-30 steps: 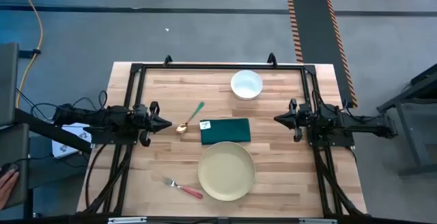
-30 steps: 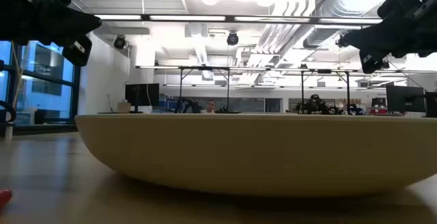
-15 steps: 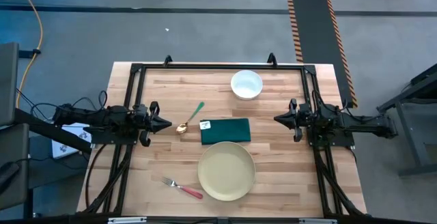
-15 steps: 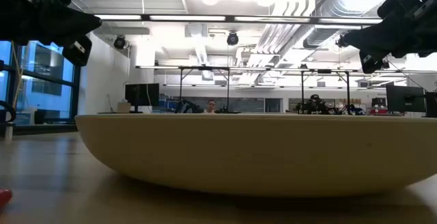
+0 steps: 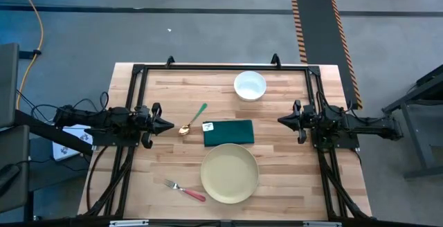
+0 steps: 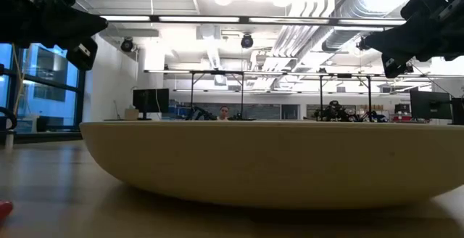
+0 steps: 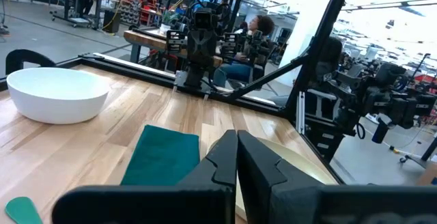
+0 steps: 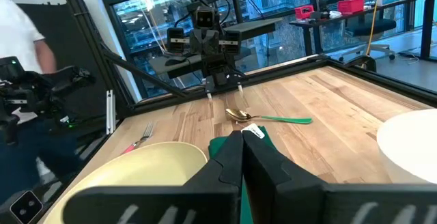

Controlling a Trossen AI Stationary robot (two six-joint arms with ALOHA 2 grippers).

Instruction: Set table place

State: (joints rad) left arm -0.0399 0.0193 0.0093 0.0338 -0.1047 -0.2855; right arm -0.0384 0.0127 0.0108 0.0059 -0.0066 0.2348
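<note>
**Nothing shifting on the table; both arms waiting with fingers closed**

Nothing is moving since a second ago: our two grippers and every piece of the setting are sitting where they were.

We are looking down at the plate (image 5: 229, 174) lying near the table's (image 5: 277, 185) front edge, just in front of the napkin (image 5: 228, 133), which is lying flat at mid-table. The spoon (image 5: 193, 120) is lying just left of the napkin, its bowl pointing toward our left gripper and its green handle angling away toward the far side. The fork (image 5: 185, 190) is resting left of the plate, close beside it but apart. The bowl (image 5: 250, 86) is sitting near the far edge, well apart from the napkin.

We are holding our left gripper (image 5: 168, 124) at the table's left side, fingers pressed together and empty, its tip near the spoon. We are holding our right gripper (image 5: 282, 120) at the right side, likewise closed on nothing, pointing toward the napkin.

From table height, the plate's rim (image 6: 261, 158) is filling the width, with both arms hanging above it.
</note>
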